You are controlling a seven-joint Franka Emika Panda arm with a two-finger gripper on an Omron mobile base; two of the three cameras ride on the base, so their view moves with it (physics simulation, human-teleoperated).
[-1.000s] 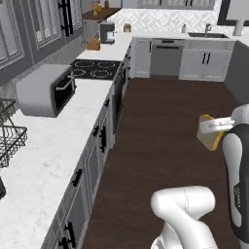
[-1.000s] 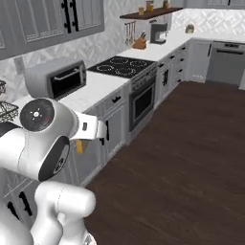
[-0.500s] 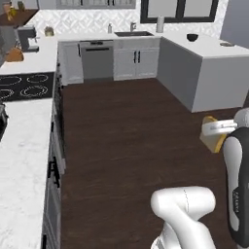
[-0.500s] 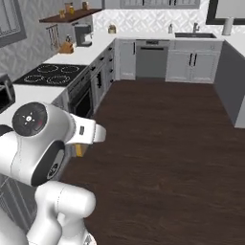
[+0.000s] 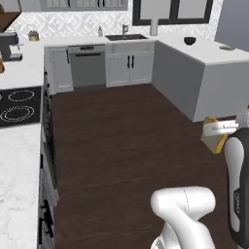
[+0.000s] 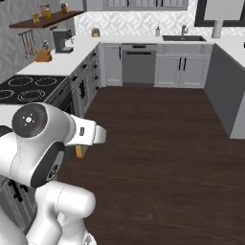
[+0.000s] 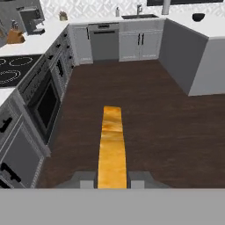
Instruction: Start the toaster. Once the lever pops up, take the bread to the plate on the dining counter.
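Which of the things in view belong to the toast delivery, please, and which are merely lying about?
Part of the job:
- bread, clamped in the claw
- dining counter, ahead on the right
- plate, on that counter

Just lying about:
- dark bowl, on the same counter
- coffee machine
- knife block
- stovetop
- sink faucet

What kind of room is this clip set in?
A rendered home kitchen: a black glass cooktop, a sink with a faucet under a window, a steel dishwasher, and a white-topped grey island counter.
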